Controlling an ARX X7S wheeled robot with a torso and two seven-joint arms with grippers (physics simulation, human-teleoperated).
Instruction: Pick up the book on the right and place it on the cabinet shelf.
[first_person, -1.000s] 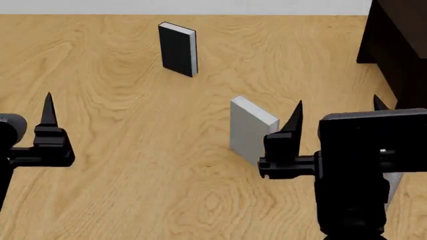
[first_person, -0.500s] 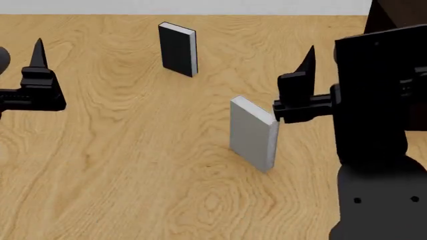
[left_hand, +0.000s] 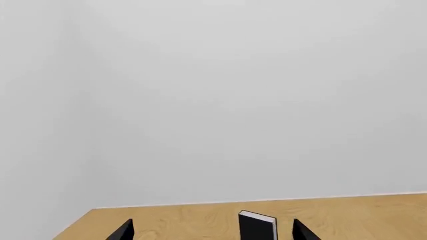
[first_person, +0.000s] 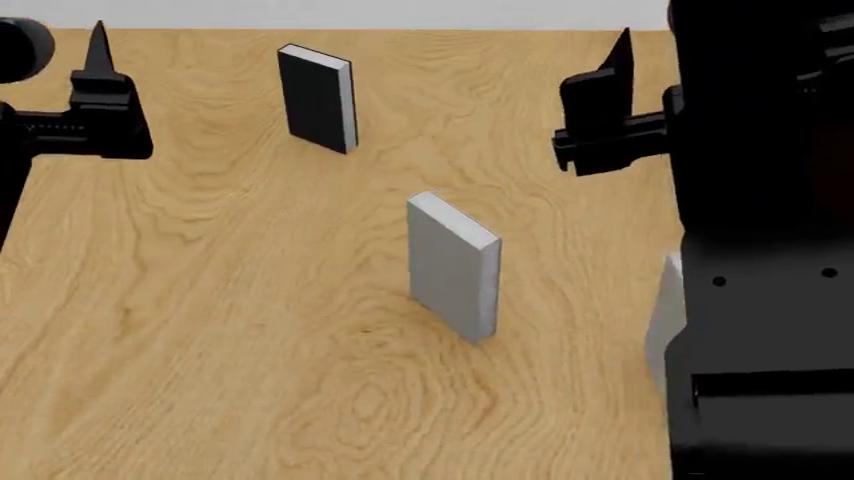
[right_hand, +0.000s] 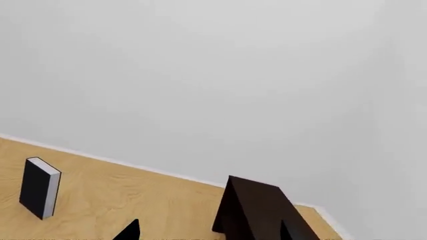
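A light-grey book (first_person: 663, 312) shows only as a sliver at the right, mostly hidden behind my right arm. A second grey book (first_person: 454, 265) stands upright mid-table. The dark cabinet (right_hand: 257, 210) shows in the right wrist view; its shelf is not visible, and my right arm hides the cabinet in the head view. My right gripper (right_hand: 208, 235) is open and empty, held high, one finger (first_person: 617, 62) showing in the head view. My left gripper (left_hand: 213, 235) is open and empty, raised at the left, one finger (first_person: 96, 50) showing.
A black-covered book (first_person: 316, 97) stands upright at the back of the wooden table (first_person: 240, 300); it also shows in the left wrist view (left_hand: 257, 227) and the right wrist view (right_hand: 39, 194). A plain white wall lies beyond the table's far edge.
Both arms have risen. The right arm now covers the right of the head view and hides the cabinet. The books have shifted left in the view.
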